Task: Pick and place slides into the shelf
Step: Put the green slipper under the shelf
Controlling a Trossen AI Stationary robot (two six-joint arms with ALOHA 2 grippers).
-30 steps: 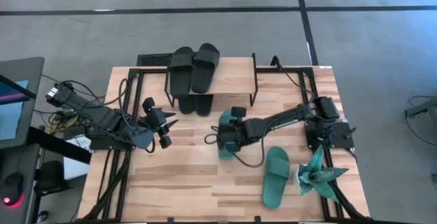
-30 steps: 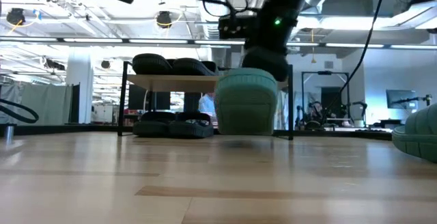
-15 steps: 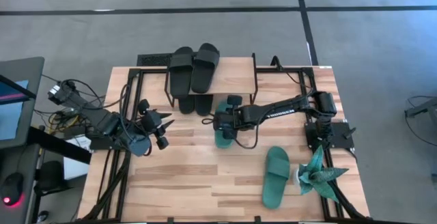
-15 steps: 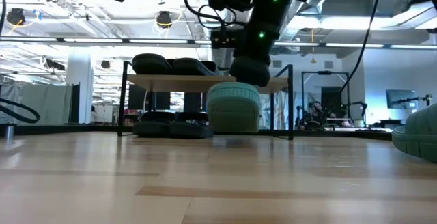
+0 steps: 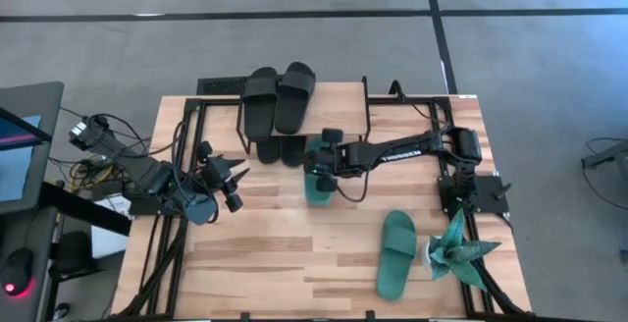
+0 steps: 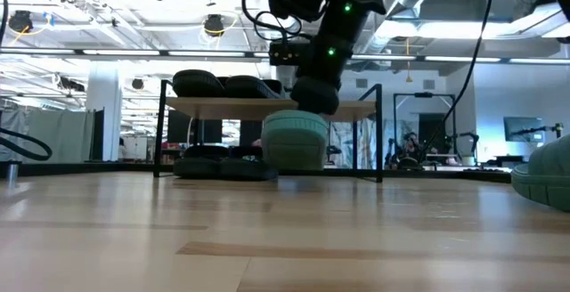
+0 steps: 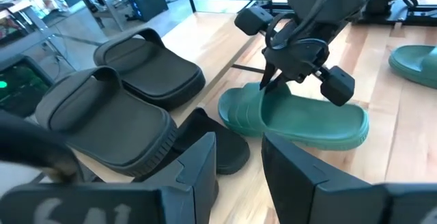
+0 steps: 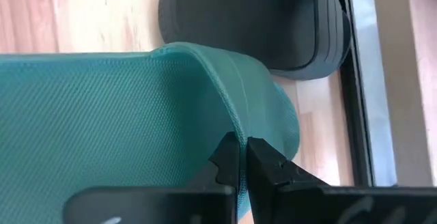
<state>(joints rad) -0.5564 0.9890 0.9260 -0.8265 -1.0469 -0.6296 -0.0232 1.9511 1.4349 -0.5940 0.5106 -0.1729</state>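
The shelf [image 5: 334, 116] stands at the far middle of the table. Two black slides [image 5: 278, 98] lie on its plank and two more [image 5: 280, 151] lie under it on the table. My right gripper [image 5: 327, 162] is shut on a teal slide [image 5: 315, 181] just in front of the shelf's open side, beside the lower black pair. A second teal slide [image 5: 397, 253] lies sole down at the near right. My left gripper [image 5: 234, 179] hovers open at the left and faces the shelf, with nothing between its fingers [image 7: 239, 162]. My right gripper pinches the edge of the teal slide's strap [image 8: 229, 125] between its two fingers. The fingers [image 7: 272, 84] come slanting down from the table's right side. The slide hangs tilted, sole down, its near end raised and its toe end just clear of the table [image 6: 294, 141].
A spiky teal paper plant [image 5: 454, 248] stands at the near right corner, beside the second teal slide. The shelf's black legs [image 5: 367, 131] frame the right side of its lower bay. Bare wood lies across the near middle [image 5: 285, 263].
My right gripper has carried the teal slide toward the far edge and a little to the left, up to the shelf's front beside the lower black slides. It has stayed shut on the strap, and the slide has stayed tilted, its near end raised well off the table.
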